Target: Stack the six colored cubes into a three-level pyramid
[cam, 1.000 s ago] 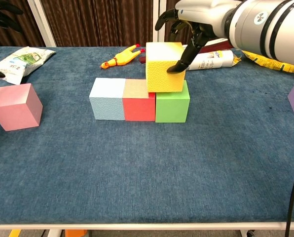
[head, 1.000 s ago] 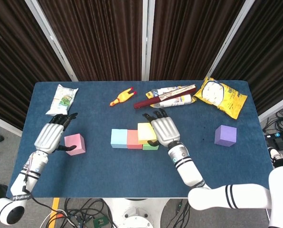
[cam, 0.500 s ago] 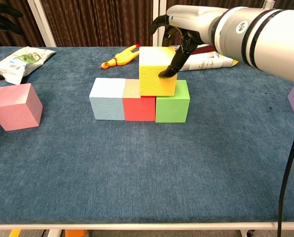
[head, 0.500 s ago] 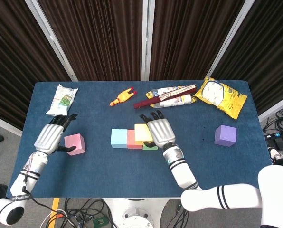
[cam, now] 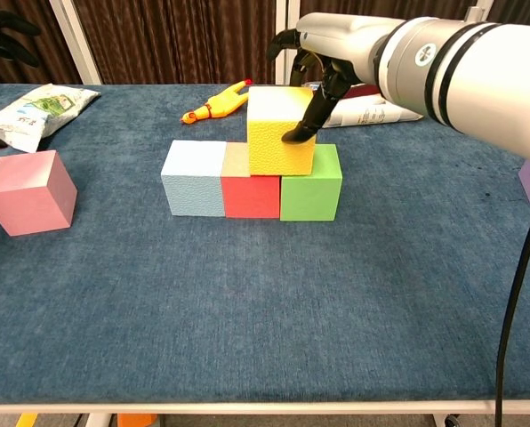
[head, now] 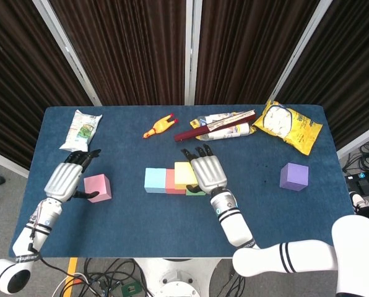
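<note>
Our right hand (cam: pixel 314 67) clamps the yellow cube (cam: pixel 280 131) astride the red cube (cam: pixel 250 184) & green cube (cam: pixel 310 182), where we should centre it w/ edges square before letting go; left hand (head: pixel 65 179), fingers apart, waits beside the pink cube (head: pixel 98 187).

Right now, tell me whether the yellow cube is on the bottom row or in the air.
On the row: the yellow cube sits across the red cube and green cube.
</note>
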Controlling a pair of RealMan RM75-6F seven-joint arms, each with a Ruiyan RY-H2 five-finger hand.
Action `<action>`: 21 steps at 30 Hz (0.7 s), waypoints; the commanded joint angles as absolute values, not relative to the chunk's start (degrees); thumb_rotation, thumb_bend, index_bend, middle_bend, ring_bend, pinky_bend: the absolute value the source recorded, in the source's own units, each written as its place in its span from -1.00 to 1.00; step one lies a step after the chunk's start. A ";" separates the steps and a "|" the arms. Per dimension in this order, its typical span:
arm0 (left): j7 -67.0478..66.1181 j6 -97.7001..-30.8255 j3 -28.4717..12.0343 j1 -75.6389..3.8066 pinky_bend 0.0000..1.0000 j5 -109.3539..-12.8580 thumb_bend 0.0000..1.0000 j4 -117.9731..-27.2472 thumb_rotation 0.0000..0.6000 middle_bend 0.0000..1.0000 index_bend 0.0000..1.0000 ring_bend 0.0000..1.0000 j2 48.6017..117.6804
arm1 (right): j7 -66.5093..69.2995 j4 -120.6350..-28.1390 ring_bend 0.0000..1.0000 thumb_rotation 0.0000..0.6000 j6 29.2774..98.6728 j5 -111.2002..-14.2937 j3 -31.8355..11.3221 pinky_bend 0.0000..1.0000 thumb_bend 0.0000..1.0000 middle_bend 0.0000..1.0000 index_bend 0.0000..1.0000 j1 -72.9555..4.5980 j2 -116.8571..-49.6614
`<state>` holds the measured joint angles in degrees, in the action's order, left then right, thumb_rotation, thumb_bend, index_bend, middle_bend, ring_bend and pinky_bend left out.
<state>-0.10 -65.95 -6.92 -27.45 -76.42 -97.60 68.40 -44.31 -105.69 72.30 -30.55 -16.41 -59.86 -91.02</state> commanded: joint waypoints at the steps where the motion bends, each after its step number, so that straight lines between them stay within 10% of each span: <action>1: 0.07 -65.84 -6.86 -27.41 -0.77 -76.52 -1.00 -97.49 1.00 -0.67 -0.83 -0.79 68.39 | -44.47 -105.59 -0.78 1.00 72.29 -30.38 -16.43 -1.00 -0.70 -0.11 -0.81 -59.88 -91.16; 21: 0.60 -65.64 -6.98 -27.31 -0.77 -76.87 -1.00 -96.62 1.00 -0.67 -0.83 -0.82 68.87 | -44.78 -104.57 -0.90 1.00 72.20 -30.35 -16.80 -1.00 -0.74 -0.41 -1.00 -59.62 -92.05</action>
